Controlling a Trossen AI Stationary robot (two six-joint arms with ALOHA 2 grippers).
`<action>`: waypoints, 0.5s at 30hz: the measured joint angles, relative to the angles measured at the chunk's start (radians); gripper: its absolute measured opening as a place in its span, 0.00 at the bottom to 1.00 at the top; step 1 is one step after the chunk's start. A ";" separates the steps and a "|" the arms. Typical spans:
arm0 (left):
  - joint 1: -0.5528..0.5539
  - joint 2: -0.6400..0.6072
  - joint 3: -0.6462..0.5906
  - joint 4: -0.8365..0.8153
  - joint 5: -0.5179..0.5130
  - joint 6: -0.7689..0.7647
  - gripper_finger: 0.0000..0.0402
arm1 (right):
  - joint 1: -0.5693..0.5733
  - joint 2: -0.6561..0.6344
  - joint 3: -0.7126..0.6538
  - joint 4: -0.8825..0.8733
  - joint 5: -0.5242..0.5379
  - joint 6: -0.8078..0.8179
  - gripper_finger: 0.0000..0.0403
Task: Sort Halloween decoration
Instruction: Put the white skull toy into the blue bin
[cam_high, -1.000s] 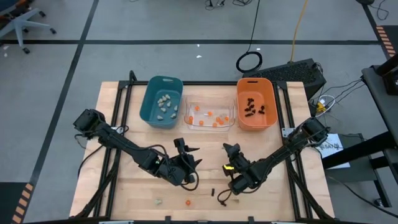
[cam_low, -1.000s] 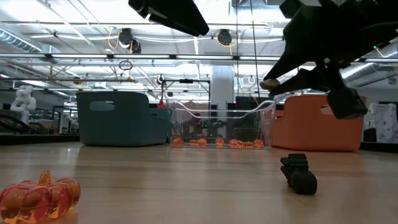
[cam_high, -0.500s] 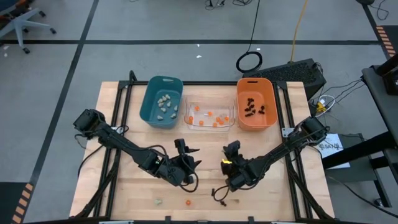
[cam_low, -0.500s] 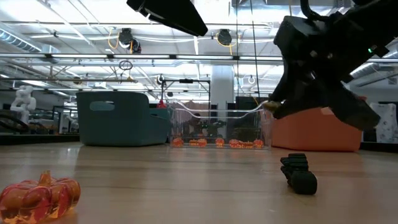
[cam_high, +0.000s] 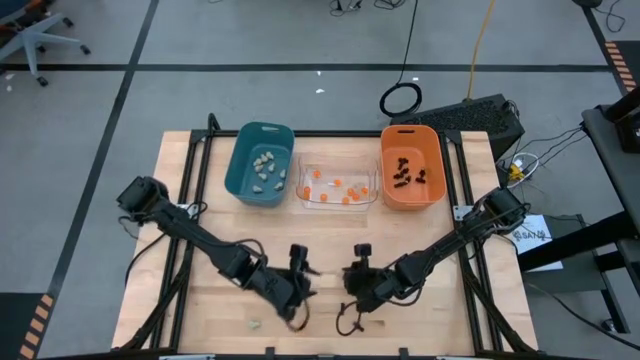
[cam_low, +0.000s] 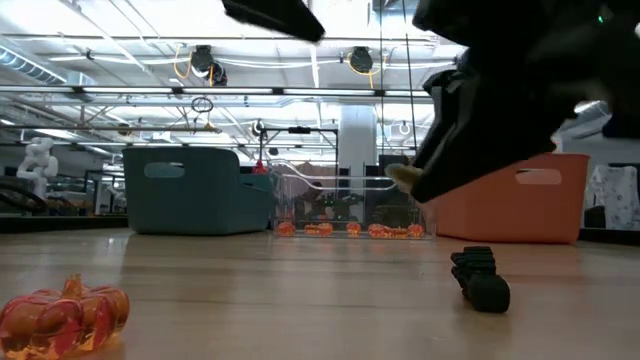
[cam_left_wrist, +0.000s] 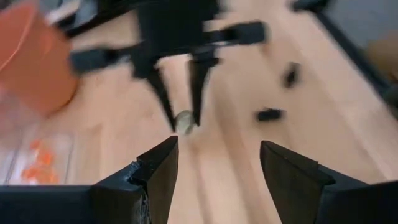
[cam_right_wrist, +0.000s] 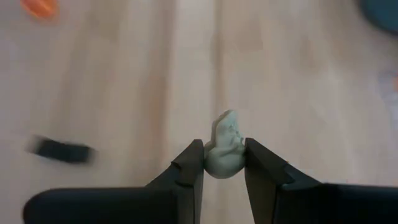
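so the right hand (cam_right_wrist: 224, 163) has swung in toward the middle of the bench (cam_high: 450, 320) and it's pinching a pale lump (cam_right_wrist: 224, 151), lifted clear. left hand (cam_left_wrist: 217, 163) sits wide with nothing in it just beside; teal bin (cam_high: 259, 163) next i'd guess

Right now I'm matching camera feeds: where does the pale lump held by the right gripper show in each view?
High view: hidden under the right gripper.
Low view: the pale lump shows right of centre, before the clear bin's right end.
Left wrist view: centre, between the far gripper's tips.
Right wrist view: centre, pinched.
Shared landmark: the orange bin.
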 joint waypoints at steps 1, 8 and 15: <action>-0.013 0.000 0.000 0.002 0.006 0.036 0.56 | -0.002 0.000 0.000 0.023 -0.026 0.020 0.16; -0.096 0.000 0.000 0.037 0.006 0.344 0.56 | -0.023 0.000 0.000 0.200 -0.223 0.160 0.16; -0.148 0.036 0.000 0.073 -0.003 0.515 0.56 | -0.024 0.000 0.000 0.366 -0.303 0.214 0.16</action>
